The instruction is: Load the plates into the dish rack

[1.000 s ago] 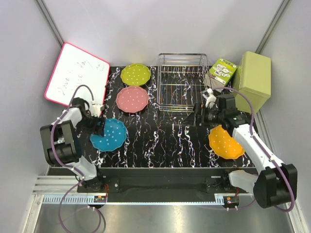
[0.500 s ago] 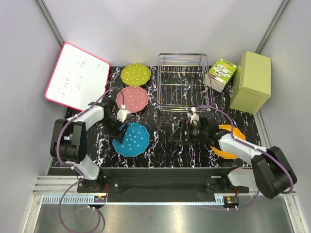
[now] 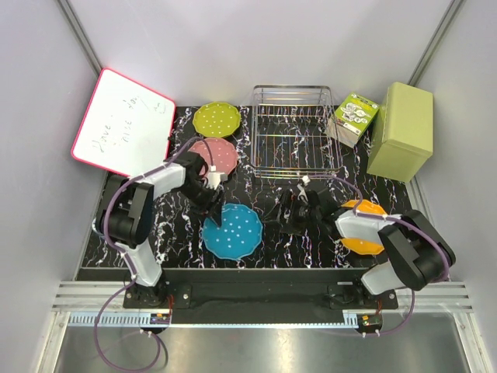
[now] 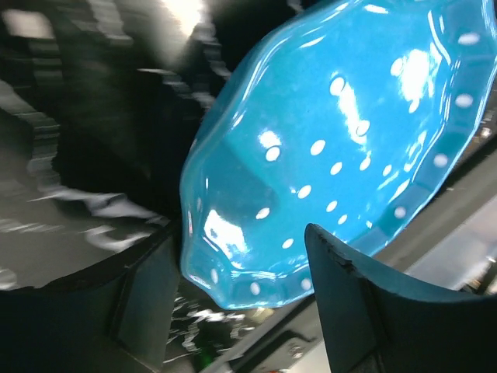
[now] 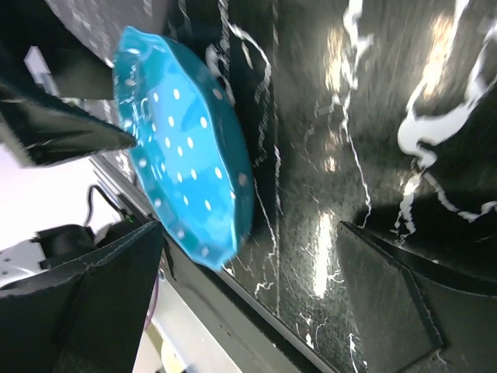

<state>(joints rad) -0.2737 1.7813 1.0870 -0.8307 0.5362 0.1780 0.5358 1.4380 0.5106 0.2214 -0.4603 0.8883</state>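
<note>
— Left jaws first?
— The left gripper point(image 3: 216, 214) has its fingers point(image 4: 349, 311) on either side of the blue plate's point(image 3: 235, 233) far-left rim. I can't tell whether they pinch it or only straddle it.
— And the right?
— The right gripper point(image 3: 278, 211) is spread wide with nothing between its fingers. It sits low over the mat point(image 3: 264, 256), pointing left at the blue plate, just beside its right edge.
— How are the arms posed?
— The left arm point(image 3: 159, 179) rises from its base and reaches right. It bends down at the wrist onto the plate, crossing the near edge of the pink plate point(image 3: 224, 155). The right arm point(image 3: 411, 252) is folded, with its elbow out to the right and its forearm running back left over the orange plate point(image 3: 359, 237).
— Where do the plates lie?
— They are all on the mat. Blue is front centre, on the near side of the rack point(image 3: 295, 136). Pink is left of the rack, with the green plate point(image 3: 217, 119) behind it. Orange is front right, partly under the forearm.
</note>
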